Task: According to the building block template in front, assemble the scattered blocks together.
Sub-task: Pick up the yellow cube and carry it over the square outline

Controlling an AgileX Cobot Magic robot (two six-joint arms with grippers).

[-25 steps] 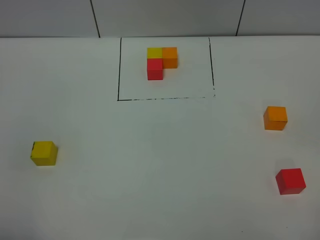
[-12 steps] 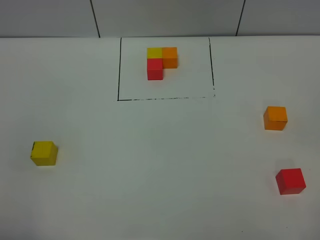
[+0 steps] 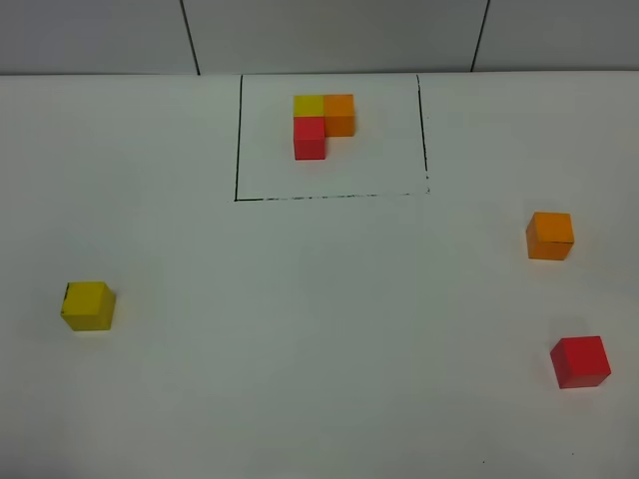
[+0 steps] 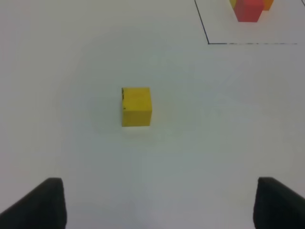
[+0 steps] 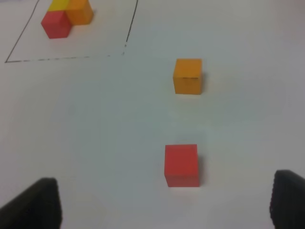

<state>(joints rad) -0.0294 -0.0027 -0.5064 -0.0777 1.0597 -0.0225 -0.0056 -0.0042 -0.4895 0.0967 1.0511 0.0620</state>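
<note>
Nothing has moved in the last second: all three loose cubes sit where they were, so the assembly has not begun. On the white table point(image 3: 319, 329), the yellow cube point(image 3: 88, 305) lies well to the left of the template point(image 3: 321, 125) and nearer the robot. The orange cube point(image 3: 550, 236) lies well to the template's right, and the red cube point(image 3: 580, 361) is nearer still. The left gripper point(image 4: 157, 205) is spread wide and empty, with the yellow cube ahead of it, untouched. The right gripper point(image 5: 164, 205) is also spread and empty. The red cube lies just ahead of it, and the orange cube is beyond that, towards the template.
</note>
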